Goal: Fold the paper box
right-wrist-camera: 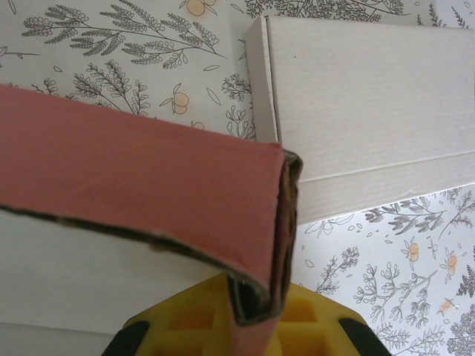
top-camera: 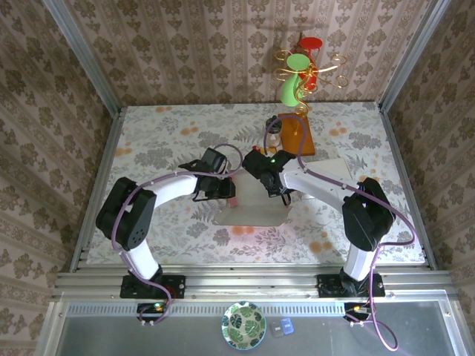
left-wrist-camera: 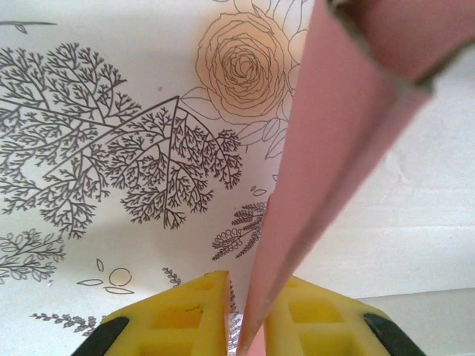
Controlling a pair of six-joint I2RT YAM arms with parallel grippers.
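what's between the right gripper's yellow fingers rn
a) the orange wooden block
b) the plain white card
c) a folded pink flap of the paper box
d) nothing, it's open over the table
c: the right wrist view shows the folded pink flap of the paper box pinched in the right gripper, while the white card lies flat beyond it.
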